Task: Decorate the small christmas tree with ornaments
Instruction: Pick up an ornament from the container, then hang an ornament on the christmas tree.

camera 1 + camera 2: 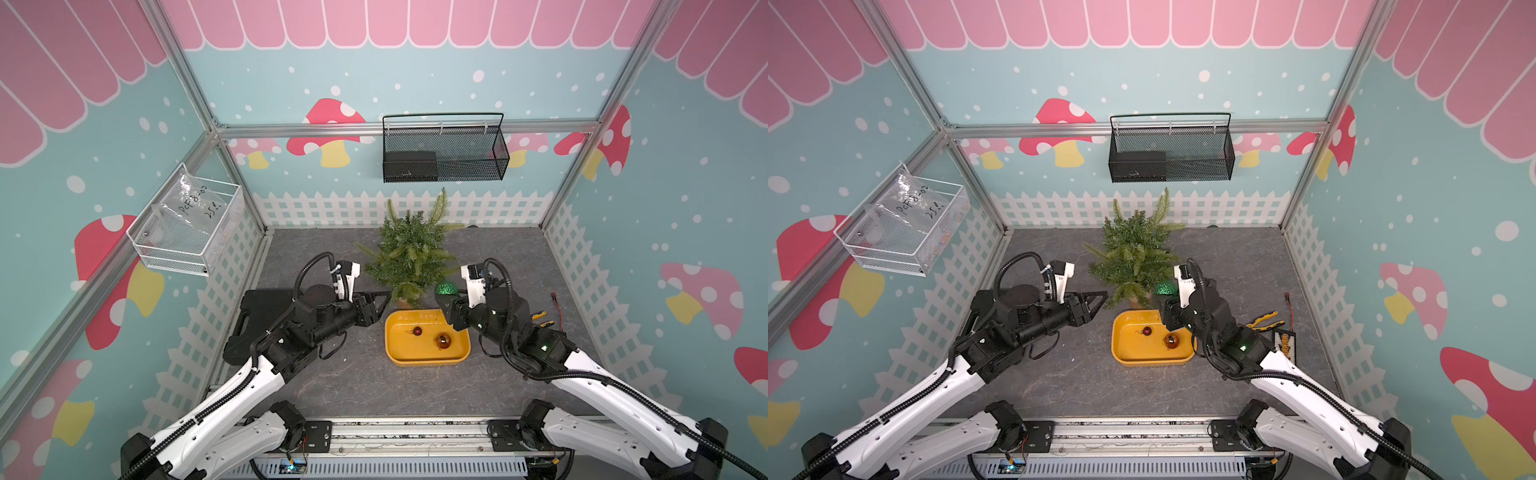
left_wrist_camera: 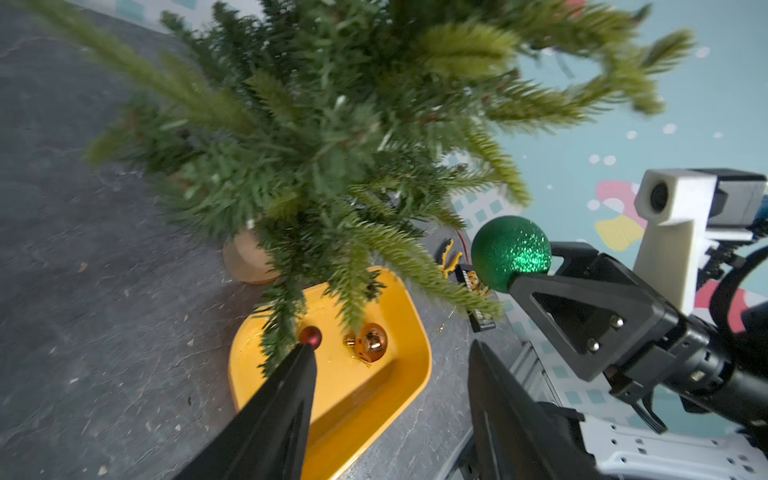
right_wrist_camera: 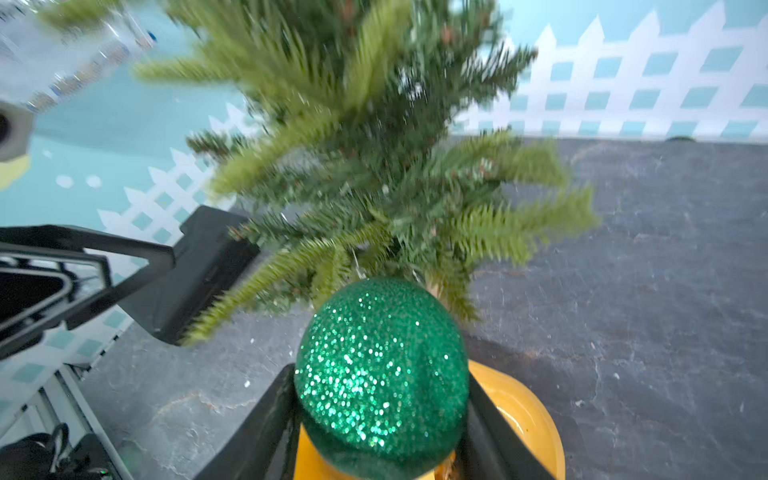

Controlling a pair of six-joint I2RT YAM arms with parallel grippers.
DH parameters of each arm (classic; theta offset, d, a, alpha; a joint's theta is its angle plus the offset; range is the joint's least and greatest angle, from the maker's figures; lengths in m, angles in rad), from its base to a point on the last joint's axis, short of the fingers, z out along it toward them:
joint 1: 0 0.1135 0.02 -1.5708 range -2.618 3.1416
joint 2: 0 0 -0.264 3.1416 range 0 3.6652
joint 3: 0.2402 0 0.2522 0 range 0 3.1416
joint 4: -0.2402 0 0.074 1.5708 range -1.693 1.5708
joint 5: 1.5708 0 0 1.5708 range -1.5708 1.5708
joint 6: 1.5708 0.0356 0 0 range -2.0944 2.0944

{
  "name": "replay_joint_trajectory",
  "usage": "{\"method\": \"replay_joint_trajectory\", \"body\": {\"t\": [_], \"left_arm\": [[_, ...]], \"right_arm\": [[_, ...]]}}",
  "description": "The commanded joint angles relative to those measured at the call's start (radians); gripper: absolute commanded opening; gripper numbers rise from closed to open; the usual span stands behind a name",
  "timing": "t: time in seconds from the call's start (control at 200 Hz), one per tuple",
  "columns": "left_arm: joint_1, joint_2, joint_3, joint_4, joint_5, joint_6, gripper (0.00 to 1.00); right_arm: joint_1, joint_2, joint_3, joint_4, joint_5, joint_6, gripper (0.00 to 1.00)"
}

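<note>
— Starting with the right gripper (image 2: 536, 268): gripping anything?

— Clamping the glittery green ornament (image 2: 510, 252) between both fingers, holding it up off the table (image 1: 374, 386), just beside the low branches of the small christmas tree (image 1: 409, 253) on the right arm's side.

— And checking the left gripper (image 1: 1100, 299)?

— Hanging with jaws apart, holding nothing, pointing toward the tree's low branches from the opposite side. Looking close to the needles in both top views, but not telling whether touching.

— Placing the tree itself?

— Standing upright on its tan base (image 2: 245, 262), toward the back of the table, just behind the yellow tray (image 1: 428, 360) and between the two grippers.

— Finding the other ornaments?

— Lying inside the tray, slightly apart: copper-orange ornament (image 1: 443, 341) nearer the right arm, tiny red ornament (image 1: 417, 331) nearer the left arm and the tree.
</note>
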Motion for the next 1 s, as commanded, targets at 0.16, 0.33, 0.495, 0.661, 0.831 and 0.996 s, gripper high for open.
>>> {"method": "replay_joint_trajectory", "body": {"t": [0.16,0.33,0.495,0.661,0.831,0.996], "left_arm": [[-0.013,0.081,0.194,-0.005,0.148,0.055,0.59],[-0.013,0.127,0.296,-0.017,0.186,0.103,0.64],[-0.021,0.167,0.349,-0.008,0.223,0.155,0.70],[-0.050,0.201,0.367,0.028,0.224,0.187,0.71],[-0.068,0.241,0.386,0.048,0.225,0.205,0.66],[-0.067,0.263,0.382,0.098,0.253,0.190,0.64]], "right_arm": [[0.001,0.027,0.235,-0.058,0.018,-0.066,0.51],[-0.009,0.092,0.363,-0.082,-0.009,-0.051,0.51],[-0.011,0.133,0.424,-0.073,-0.050,-0.032,0.51],[-0.011,0.149,0.448,-0.039,-0.096,-0.010,0.51],[-0.012,0.151,0.447,0.020,-0.165,0.014,0.51],[-0.014,0.141,0.428,0.082,-0.225,0.026,0.51]]}}
